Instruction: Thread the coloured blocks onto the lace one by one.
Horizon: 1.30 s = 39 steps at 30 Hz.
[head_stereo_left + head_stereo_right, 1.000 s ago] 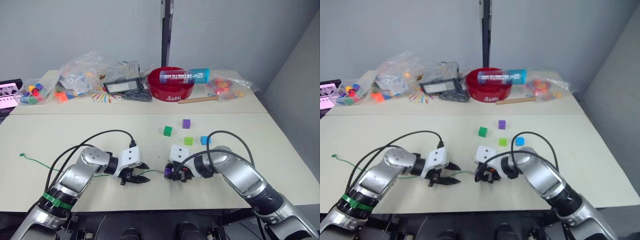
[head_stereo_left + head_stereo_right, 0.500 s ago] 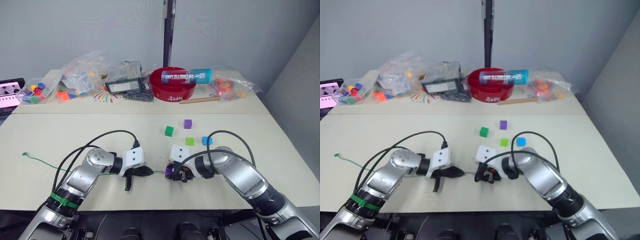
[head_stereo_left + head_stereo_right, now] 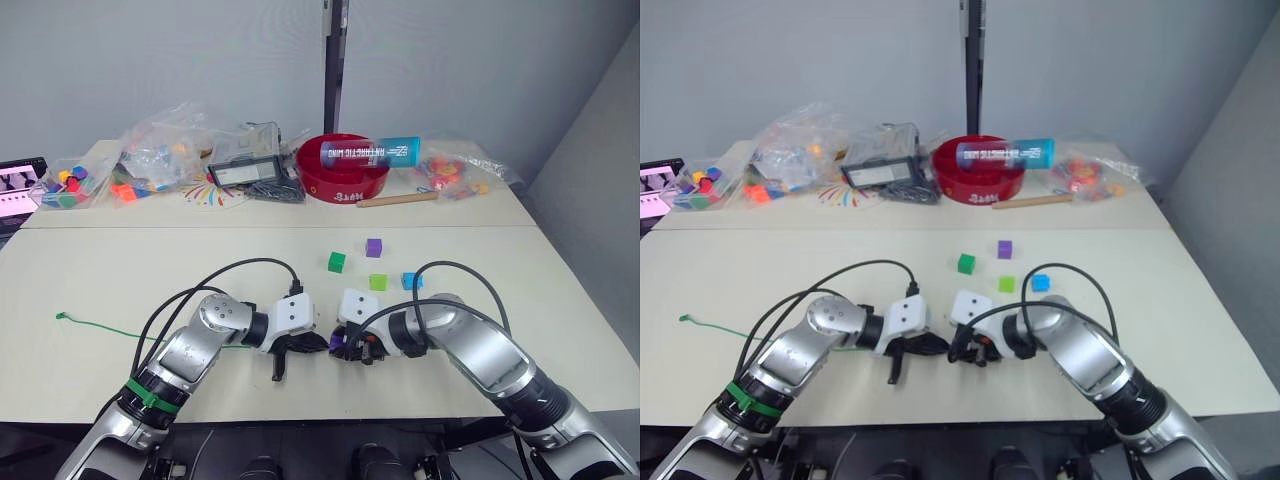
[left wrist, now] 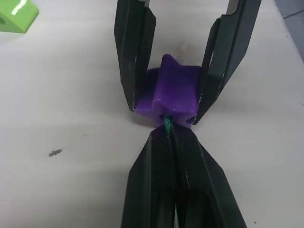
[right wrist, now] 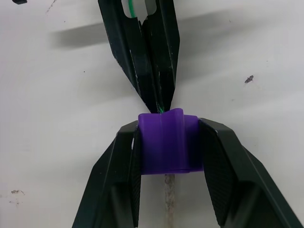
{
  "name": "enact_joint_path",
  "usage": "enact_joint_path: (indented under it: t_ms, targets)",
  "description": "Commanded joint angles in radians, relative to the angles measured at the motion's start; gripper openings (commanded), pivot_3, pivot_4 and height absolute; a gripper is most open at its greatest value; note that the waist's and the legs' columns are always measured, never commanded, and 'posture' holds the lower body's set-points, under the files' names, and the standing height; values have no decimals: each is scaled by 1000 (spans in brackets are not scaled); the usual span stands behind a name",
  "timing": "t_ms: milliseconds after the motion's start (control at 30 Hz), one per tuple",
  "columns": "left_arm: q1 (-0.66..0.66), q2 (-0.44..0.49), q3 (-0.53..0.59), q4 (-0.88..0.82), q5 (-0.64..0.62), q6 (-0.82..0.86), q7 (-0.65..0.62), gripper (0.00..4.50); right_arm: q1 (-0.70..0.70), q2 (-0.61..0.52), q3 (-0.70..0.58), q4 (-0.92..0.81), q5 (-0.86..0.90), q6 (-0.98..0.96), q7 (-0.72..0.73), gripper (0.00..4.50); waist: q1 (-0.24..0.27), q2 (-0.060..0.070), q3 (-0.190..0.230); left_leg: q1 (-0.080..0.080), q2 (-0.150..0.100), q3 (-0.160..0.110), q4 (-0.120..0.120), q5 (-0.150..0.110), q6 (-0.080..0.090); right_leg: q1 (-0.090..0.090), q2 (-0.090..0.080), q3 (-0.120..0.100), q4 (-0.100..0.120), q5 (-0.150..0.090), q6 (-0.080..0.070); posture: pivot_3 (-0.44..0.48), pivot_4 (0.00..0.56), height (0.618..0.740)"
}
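Observation:
A purple block (image 5: 167,140) is clamped in my shut right gripper (image 5: 167,142) just above the table's front middle (image 3: 337,343). My left gripper (image 4: 166,135) is shut on the thin green lace (image 4: 167,122), its tips right against the block's hole. The lace's pale stiff tip (image 5: 169,199) sticks out of the block's far side. Behind my left arm the lace (image 3: 100,326) trails off to the left across the table. Beyond the grippers, loose on the table, lie a dark green block (image 3: 336,262), a second purple block (image 3: 374,247), a light green block (image 3: 378,283) and a blue block (image 3: 409,281).
At the back stand a red bowl (image 3: 345,175) with a blue tube (image 3: 370,152) across it, a wooden stick (image 3: 398,199), a black device (image 3: 245,170) and clear bags of coloured pieces (image 3: 155,155). Black cables loop over both forearms.
My left gripper has moved right along the table up to the purple block, dragging the lace's far end to the right. The right gripper has stayed where it was with its block.

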Motion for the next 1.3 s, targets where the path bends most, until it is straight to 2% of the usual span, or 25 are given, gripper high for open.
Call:
enact_joint_path:
  t_ms: [33, 100, 133, 200, 300, 367, 567, 700, 967, 1300]
  targets:
    - [-12, -8, 13, -33, -19, 27, 10, 618, 1, 4, 1, -6, 3, 13, -15, 1274, -1, 0, 0, 0, 0, 0, 0, 0, 0, 0, 0, 0, 0, 0, 0, 0, 150, 731]
    - [-9, -3, 19, -43, -31, 41, 1, 1196, 3, 9, -7, -6, 7, 11, -24, 1274, -1, 0, 0, 0, 0, 0, 0, 0, 0, 0, 0, 0, 0, 0, 0, 0, 150, 731]
    - [-8, 1, 21, -49, -36, 45, -6, 1532, 4, 10, -9, -6, 9, 11, -27, 2311, -1, 0, 0, 0, 0, 0, 0, 0, 0, 0, 0, 0, 0, 0, 0, 0, 150, 731]
    - [-8, 5, 23, -54, -42, 49, -11, 2192, 4, 10, -11, -7, 13, 11, -31, 2972, 0, 0, 0, 0, 0, 0, 0, 0, 0, -1, 0, 0, 0, 0, 0, 0, 150, 731]
    - [-27, 32, 48, -69, -49, 27, -25, 3208, 24, -16, -90, -69, 72, 30, -8, 4016, 1, 0, 0, -1, 0, 0, 0, 0, 0, -1, 0, 0, 0, 0, 0, 0, 150, 731]
    - [-36, 39, 50, -74, -47, 17, -25, 3864, 41, -43, -126, -100, 96, 30, 3, 4500, 2, 0, 0, -2, 0, 0, 0, 0, 0, -1, 0, 0, 0, 0, 0, 0, 150, 731]
    - [-74, 28, 16, -94, -33, 17, -18, 3864, 126, -121, -237, -164, 179, -12, 38, 4500, 5, 0, 0, -3, 0, 0, 0, 0, 0, -1, 0, 0, -2, 0, 0, 0, 150, 731]
    - [-91, -8, -39, -77, -2, 9, -10, 3864, 204, -181, -277, -130, 187, -112, 80, 4500, 6, 0, 0, -3, -1, 0, 0, 0, 0, -1, 0, 0, -2, 0, 0, 0, 150, 731]
    - [-96, -49, -109, -2, 54, -46, -10, 3864, 213, -177, -227, -43, 131, -221, 64, 4500, -1, 0, 0, -2, 0, 0, 0, 0, 0, -1, 0, 0, -1, 0, 0, 0, 150, 731]
    - [-123, -105, -134, 87, 106, -104, 9, 3864, 222, -149, -193, -19, 96, -229, 32, 4500, 8, 0, 0, -3, -1, 0, 1, 0, 0, 0, -1, 0, -2, 0, 1, 0, 150, 731]
